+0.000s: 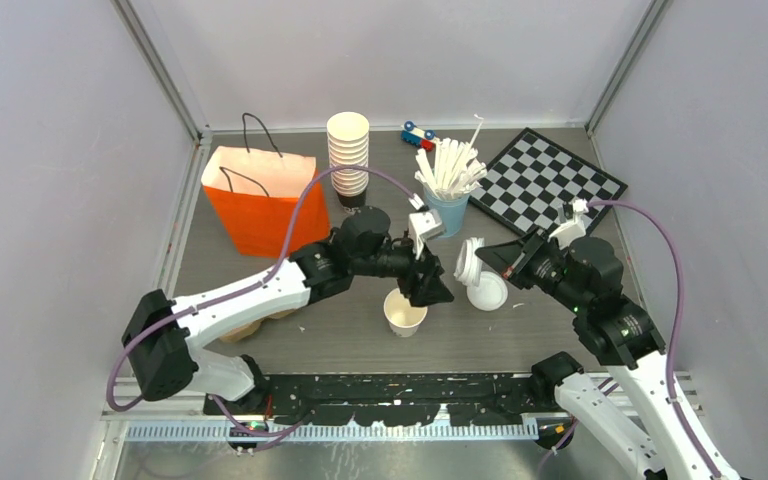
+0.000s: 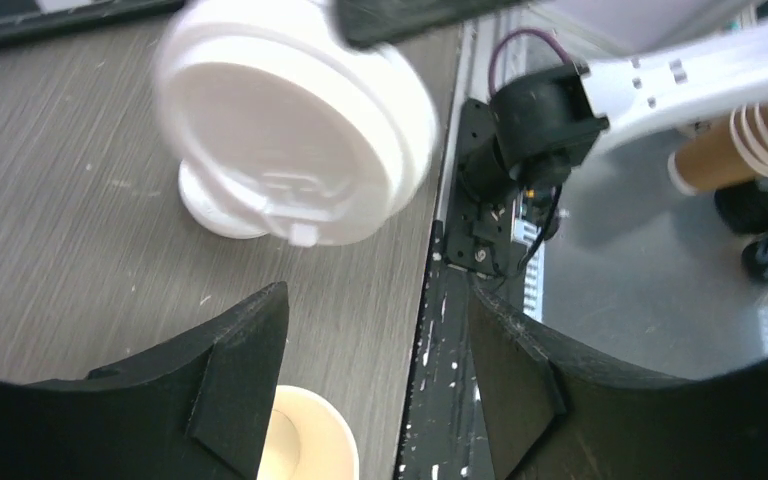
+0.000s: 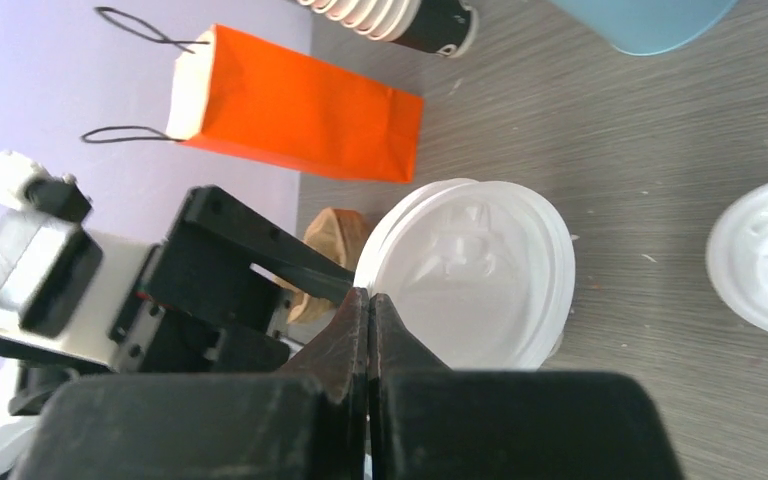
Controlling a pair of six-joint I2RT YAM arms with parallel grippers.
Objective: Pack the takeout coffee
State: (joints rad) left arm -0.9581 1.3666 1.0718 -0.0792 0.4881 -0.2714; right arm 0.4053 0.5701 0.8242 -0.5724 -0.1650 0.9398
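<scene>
A small paper cup (image 1: 405,314) of the takeout coffee stands upright mid-table with no lid on it. My left gripper (image 1: 428,290) hovers just above and right of it, open. In the left wrist view the cup (image 2: 305,440) sits low beside the left finger, with the gripper (image 2: 375,300) empty. My right gripper (image 1: 485,258) is shut on the rims of a small stack of white sip lids (image 1: 468,262), held tilted on edge to the right of the cup. The right wrist view shows the jaws (image 3: 368,295) pinching that stack (image 3: 480,270). Another lid (image 1: 488,293) lies flat on the table below it.
An orange paper bag (image 1: 260,200) stands open at the back left. Behind the cup are a tall stack of cups (image 1: 348,150) and a light-blue cup of white sticks (image 1: 447,210). A chessboard (image 1: 545,180) lies at the back right and a toy car (image 1: 418,135) at the back middle. A brown cardboard piece (image 1: 260,325) lies under my left arm.
</scene>
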